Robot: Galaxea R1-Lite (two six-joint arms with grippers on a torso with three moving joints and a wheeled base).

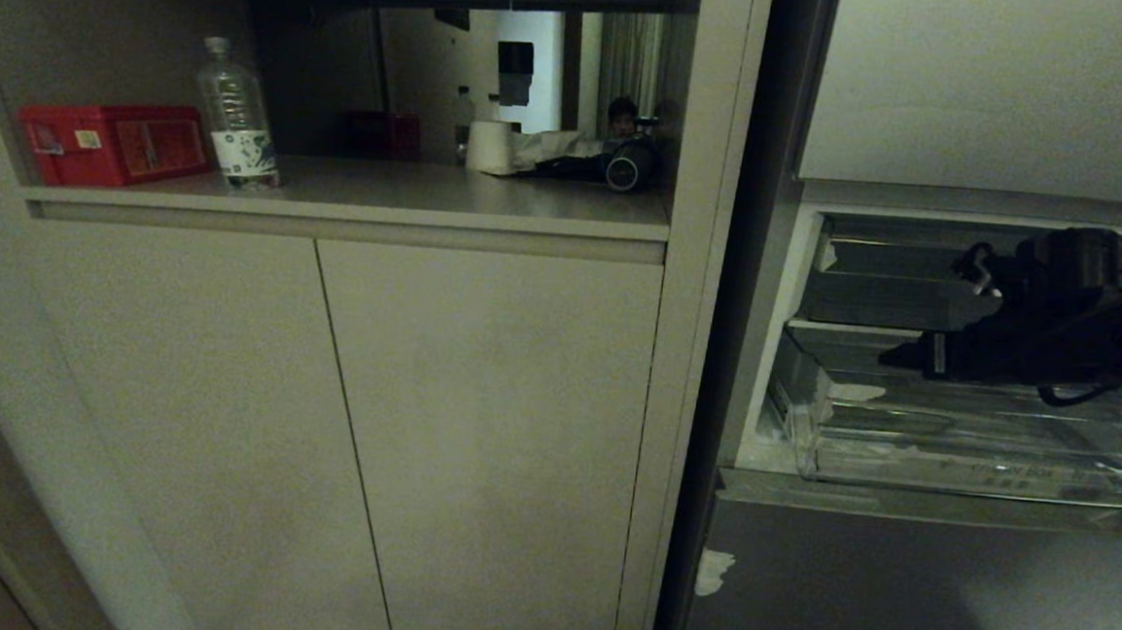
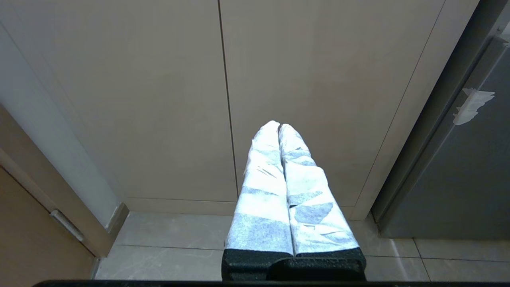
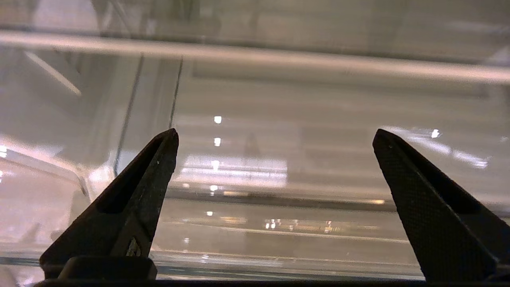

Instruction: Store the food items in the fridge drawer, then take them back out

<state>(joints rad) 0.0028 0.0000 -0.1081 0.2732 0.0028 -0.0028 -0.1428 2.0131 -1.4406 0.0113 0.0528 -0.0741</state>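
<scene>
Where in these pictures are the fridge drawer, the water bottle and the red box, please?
fridge drawer (image 1: 961, 466), head view, clear front wall.
water bottle (image 1: 238, 120), head view, middle of body.
red box (image 1: 114, 143), head view, front face.

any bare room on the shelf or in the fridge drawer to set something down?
Shelf: bare between the water bottle and the white roll; crowded at both ends, by the red box and the dark clutter right of the roll. Fridge drawer: floor looks bare under the open right gripper.
</scene>
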